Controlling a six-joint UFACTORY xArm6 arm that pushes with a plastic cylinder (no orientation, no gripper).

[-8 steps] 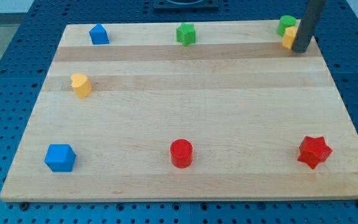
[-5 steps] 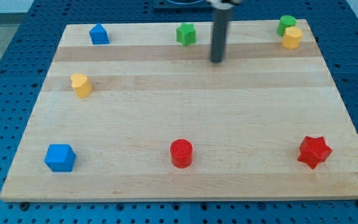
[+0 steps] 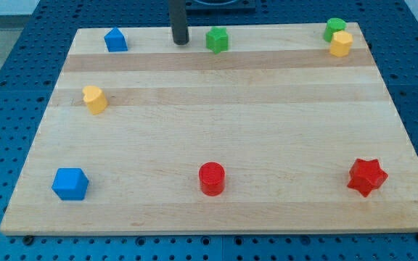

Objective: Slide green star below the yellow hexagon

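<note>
— Position check: standing with my tip (image 3: 180,42) on the far strip of the board (image 3: 216,130), just left of the green star (image 3: 217,39), with a small gap between them as far as can be told. Carrying no pincer at all, only a bare rod, so opening, closing or clamping nothing.

— Heading where with it?

— Aiming for the spot just on the near side of the yellow hexagon (image 3: 341,43). Judging that to be the one at the far right corner, sitting against a green block (image 3: 333,27) beyond it. Treating the other yellow block (image 3: 94,99), over at the left, as the wrong one, while admitting to reading shapes poorly at this size.

— Pushing straight right, then?

— Not quite; risking ramming the star into the hexagon that way. Better to be shifting slightly to the star's far-left side first, then driving right and a little nearward. Staying centred on the star to avoid spinning it off my tip. Slowing well before the hexagon and stopping close on its near side, not touching.

— Anything in the way?

— Seeing nothing on that path. Noting the red cylinder (image 3: 212,178), red star (image 3: 367,176) and blue cube (image 3: 70,183) along the near edge, and a blue block (image 3: 115,40) far left, all well apart from it.
</note>
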